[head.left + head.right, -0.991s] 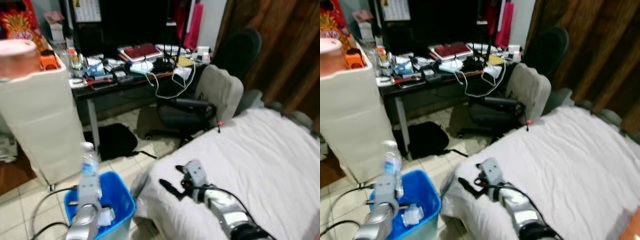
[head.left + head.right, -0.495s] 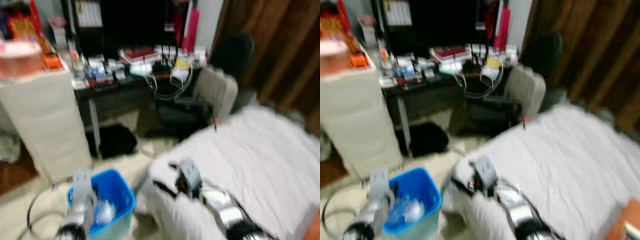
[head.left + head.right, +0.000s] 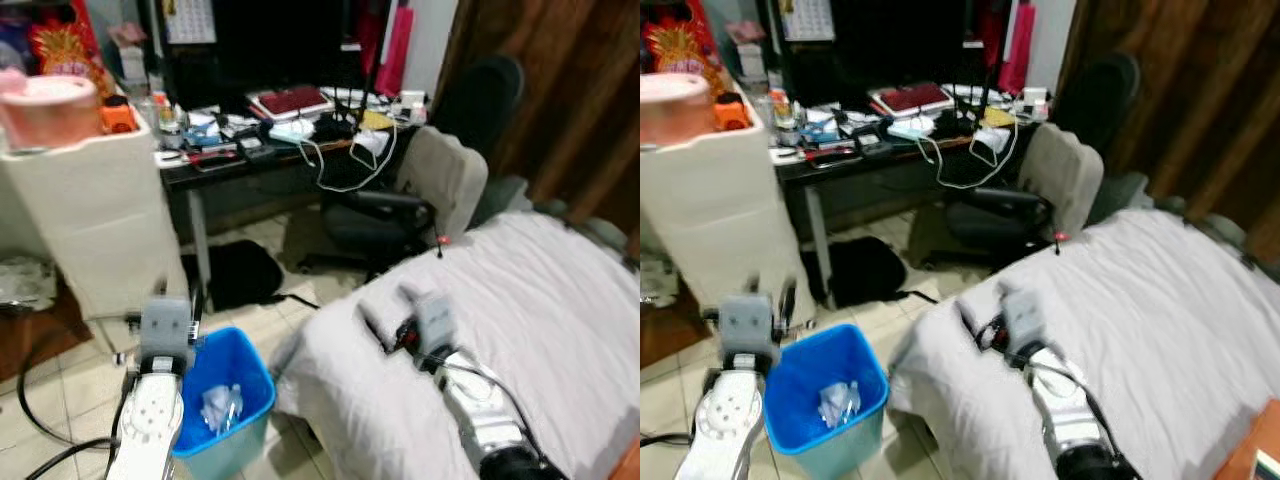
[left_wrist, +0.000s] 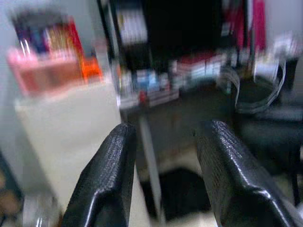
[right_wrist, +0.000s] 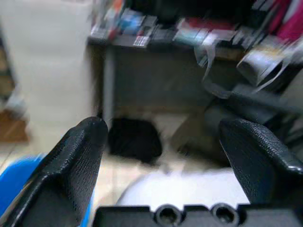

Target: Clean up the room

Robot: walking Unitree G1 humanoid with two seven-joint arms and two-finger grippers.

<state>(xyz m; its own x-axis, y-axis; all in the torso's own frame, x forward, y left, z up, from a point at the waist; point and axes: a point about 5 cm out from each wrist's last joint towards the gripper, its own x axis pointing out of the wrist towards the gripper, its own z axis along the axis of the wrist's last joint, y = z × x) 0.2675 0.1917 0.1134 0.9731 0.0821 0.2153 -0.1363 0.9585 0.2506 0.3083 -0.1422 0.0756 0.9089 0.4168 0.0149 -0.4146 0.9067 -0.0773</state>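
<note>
The left wrist view is blurred, yet the left gripper (image 4: pixel 163 175) shows its fingers apart with nothing between them, raised at the 10 o'clock rim of the blue bin (image 3: pixel 255 385), where crumpled clear plastic (image 3: pixel 220 407) lies. The right gripper (image 5: pixel 173 156), fingers spread wide and empty, hovers over the white bed (image 3: pixel 560 300) edge; open tiled floor (image 3: pixel 60 400) lies toward the cluttered desk (image 3: pixel 270 160) at 12 o'clock

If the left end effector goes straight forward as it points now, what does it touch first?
Probably the dark desk: in the left wrist view, the open left end effector frames the desk's edge and leg. The white cabinet stands close beside that line. Depth is unclear in this blurred picture.
</note>
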